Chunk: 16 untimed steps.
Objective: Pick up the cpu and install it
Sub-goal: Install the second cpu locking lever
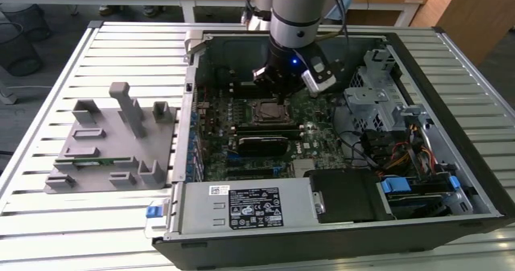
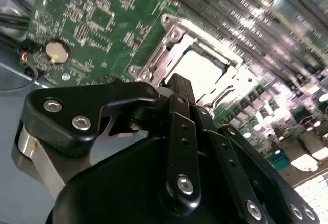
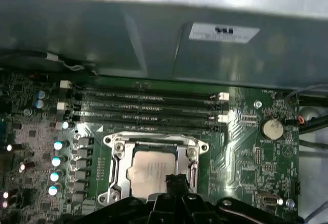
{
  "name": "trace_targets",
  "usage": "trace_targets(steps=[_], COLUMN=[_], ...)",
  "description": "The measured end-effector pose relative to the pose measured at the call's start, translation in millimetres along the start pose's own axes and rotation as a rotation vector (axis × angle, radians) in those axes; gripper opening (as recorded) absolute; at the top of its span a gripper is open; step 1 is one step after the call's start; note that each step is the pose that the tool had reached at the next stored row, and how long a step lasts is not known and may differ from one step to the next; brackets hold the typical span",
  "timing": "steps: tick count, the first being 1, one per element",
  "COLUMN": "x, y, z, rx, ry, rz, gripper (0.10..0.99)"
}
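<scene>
Black gripper (image 3: 177,183) linkage blocks your view of one cpu (image 3: 148,171) edge; one chip sits in its socket (image 3: 115,155); jaws are shut.

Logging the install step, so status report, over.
Gripper low over the socket, inside the case. Cpu lies in the socket frame. Fingertips at its edge.

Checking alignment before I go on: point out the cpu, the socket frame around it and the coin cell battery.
cpu (image 3: 149,171): first wrist view, middle of its silver top.
socket frame (image 3: 117,168): first wrist view, metal side bar beside the cpu.
coin cell battery (image 3: 271,128): first wrist view, centre of the round face.
</scene>
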<state>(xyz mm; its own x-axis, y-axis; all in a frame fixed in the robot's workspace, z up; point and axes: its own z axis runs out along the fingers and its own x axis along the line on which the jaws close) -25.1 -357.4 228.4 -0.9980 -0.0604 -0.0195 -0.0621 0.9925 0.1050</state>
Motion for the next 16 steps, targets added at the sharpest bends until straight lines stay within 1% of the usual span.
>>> trace_targets(steps=[5,11,13,16], x=[0.5,0.6,0.7,1.1], y=[-8.9,-10.4,-12.5,-18.3], z=[-0.9,-4.2,-4.6,-5.1], rx=[0.0,0.0,0.0,0.0], ry=[0.0002,0.0002,0.0003,0.0002], rz=[0.0,0.0,0.0,0.0], gripper=[0.106,0.106,0.106,0.106])
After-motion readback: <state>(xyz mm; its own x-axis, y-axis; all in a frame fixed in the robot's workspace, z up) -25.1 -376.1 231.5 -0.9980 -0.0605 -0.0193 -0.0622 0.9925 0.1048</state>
